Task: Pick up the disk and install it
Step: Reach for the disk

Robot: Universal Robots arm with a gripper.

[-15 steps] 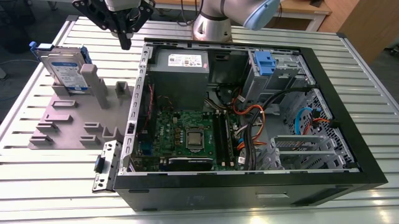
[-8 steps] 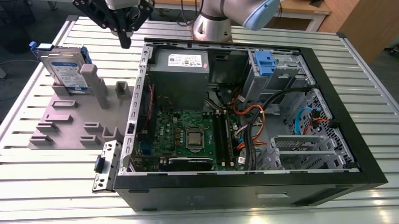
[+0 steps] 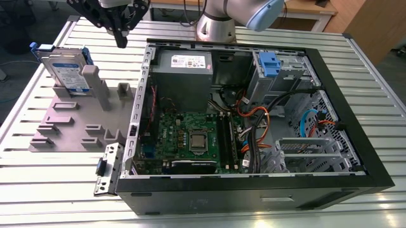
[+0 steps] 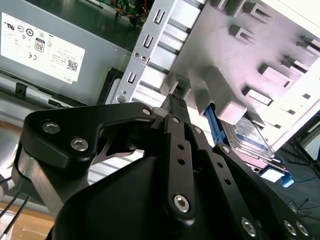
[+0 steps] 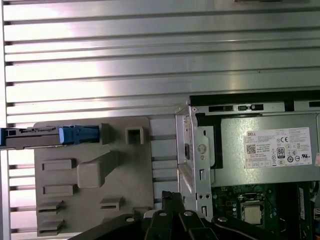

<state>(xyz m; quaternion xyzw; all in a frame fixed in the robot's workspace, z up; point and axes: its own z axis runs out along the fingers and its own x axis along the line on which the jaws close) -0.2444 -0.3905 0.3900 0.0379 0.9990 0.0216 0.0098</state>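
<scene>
- A ribbed metal table [image 3: 57,190] is seen beneath the computer case [image 3: 254,190].
- A grey stand [image 3: 70,128] is laid beside the case.
- The disk [image 3: 63,71], blue-framed and labelled, is stood upright in that stand.
- The gripper [image 3: 120,40] is held above the case's stand-side edge, fingers clenched on nothing.
- A white printed sticker [image 3: 188,61] is carried inside the case.

A slatted silver aluminium bench [image 3: 51,190] is carrying an open black computer tower case [image 3: 254,190], with a grey plastic holder plate [image 3: 73,137] lying at the case's nine o'clock in the exterior view.
</scene>
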